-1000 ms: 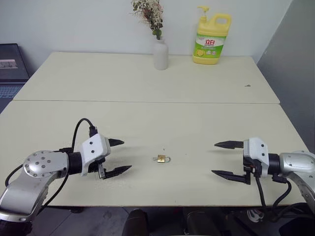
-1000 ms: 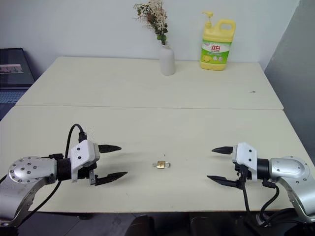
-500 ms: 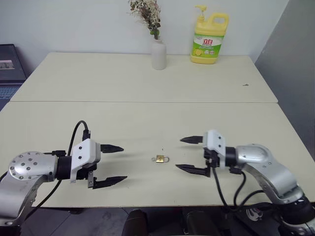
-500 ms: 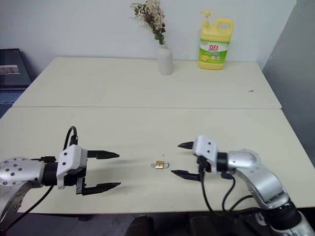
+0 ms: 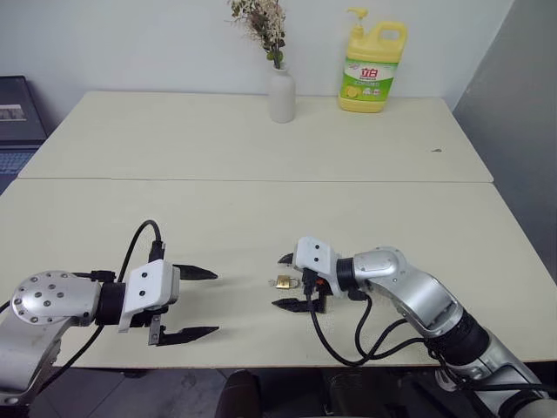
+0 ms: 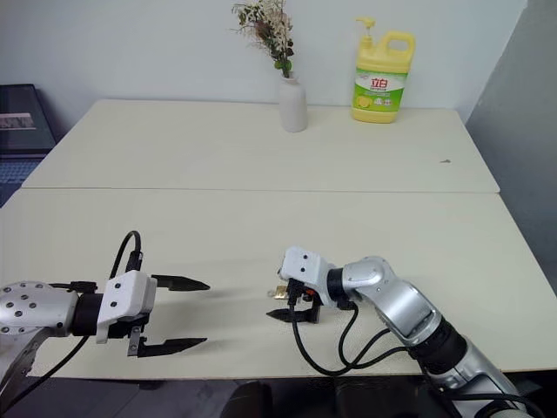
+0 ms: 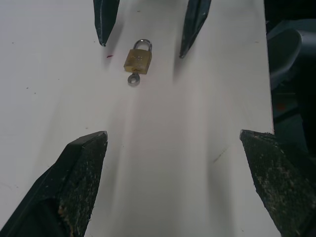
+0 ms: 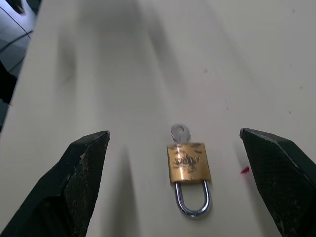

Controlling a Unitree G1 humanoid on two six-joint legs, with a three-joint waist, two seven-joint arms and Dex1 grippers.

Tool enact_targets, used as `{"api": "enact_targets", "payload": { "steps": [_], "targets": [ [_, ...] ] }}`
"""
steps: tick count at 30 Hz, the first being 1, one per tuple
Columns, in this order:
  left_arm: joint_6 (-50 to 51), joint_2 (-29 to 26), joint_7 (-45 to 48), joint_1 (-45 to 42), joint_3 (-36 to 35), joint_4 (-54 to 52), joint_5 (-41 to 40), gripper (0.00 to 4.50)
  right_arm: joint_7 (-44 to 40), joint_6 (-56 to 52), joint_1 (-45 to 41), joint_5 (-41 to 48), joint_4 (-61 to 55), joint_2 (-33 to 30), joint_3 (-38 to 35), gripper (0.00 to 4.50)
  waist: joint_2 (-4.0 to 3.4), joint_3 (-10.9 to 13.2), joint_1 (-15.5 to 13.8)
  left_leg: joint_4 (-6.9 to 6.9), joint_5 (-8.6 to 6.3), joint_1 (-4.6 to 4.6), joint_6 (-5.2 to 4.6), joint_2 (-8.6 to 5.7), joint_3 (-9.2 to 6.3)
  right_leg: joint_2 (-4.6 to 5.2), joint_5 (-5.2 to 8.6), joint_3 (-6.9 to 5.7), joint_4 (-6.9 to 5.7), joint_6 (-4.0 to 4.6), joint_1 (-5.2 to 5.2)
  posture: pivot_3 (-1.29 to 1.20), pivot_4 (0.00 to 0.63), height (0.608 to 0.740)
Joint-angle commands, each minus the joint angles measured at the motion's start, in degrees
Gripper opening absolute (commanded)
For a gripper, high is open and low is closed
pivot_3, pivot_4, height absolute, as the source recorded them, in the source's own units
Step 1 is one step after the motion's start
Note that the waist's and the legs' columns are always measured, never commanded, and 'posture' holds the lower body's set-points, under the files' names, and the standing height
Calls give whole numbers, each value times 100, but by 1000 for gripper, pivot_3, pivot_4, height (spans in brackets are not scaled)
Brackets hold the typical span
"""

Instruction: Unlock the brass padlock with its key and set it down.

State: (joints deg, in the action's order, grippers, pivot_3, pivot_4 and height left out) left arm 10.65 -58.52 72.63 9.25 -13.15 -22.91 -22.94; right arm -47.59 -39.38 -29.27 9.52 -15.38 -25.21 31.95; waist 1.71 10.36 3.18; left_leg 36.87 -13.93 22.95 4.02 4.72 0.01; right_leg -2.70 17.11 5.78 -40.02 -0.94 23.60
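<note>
The brass padlock [image 8: 188, 162] lies flat on the cream table [image 5: 261, 218] near its front edge. A small silvery key [image 8: 180, 133] sticks out of its base and its shackle [image 8: 192, 200] looks closed. My right gripper [image 5: 282, 281] is open and low over the table, with one finger on each side of the padlock and neither touching it. My left gripper [image 5: 217, 303] is open and empty, a hand's width to the left of the padlock and pointing toward it. In the left wrist view the padlock [image 7: 138, 60] lies between the right gripper's fingertips [image 7: 102, 34].
A white vase [image 5: 280, 96] with dried flowers and a yellow detergent bottle [image 5: 372, 74] stand at the table's far edge. A seam [image 5: 130, 179] crosses the table halfway back. A dark screen [image 5: 17, 113] sits off the left side, a grey wall on the right.
My right arm has swept left along the front of the table, and its open fingers now straddle the padlock. The left gripper has drawn back slightly. The padlock has not moved.
</note>
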Motion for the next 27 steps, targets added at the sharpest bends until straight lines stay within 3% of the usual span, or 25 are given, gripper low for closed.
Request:
{"api": "enact_targets", "payload": {
  "steps": [1,13,17,23,27],
  "targets": [
    [-118,-46,-27,-113,-37,-125,42,4471,64,-12,-78,-161,-9,46,13,4467,0,0,2,0,0,-1,0,0,0,0,0,0,0,0,0,0,150,740],
    [-144,-15,-31,-358,154,-50,121,4471,188,-25,24,-459,162,210,118,4467,0,0,7,-1,0,0,0,0,0,-1,0,0,-1,0,0,0,150,740],
    [-252,-6,11,-364,191,53,157,4500,201,10,71,-554,189,215,168,3259,1,-1,7,-1,0,-1,0,0,0,-1,0,0,-1,0,0,0,150,740],
    [-437,67,44,-397,252,279,186,4500,177,102,73,-657,250,200,239,1039,1,-1,8,0,0,-1,0,0,0,-1,-1,-1,-1,-1,0,0,150,740],
    [-266,197,-67,-520,294,424,62,4500,166,271,46,-747,256,127,164,937,2,-1,7,1,0,-2,0,0,-1,-1,-1,-1,-2,-2,-1,0,150,740]
  ]
}}
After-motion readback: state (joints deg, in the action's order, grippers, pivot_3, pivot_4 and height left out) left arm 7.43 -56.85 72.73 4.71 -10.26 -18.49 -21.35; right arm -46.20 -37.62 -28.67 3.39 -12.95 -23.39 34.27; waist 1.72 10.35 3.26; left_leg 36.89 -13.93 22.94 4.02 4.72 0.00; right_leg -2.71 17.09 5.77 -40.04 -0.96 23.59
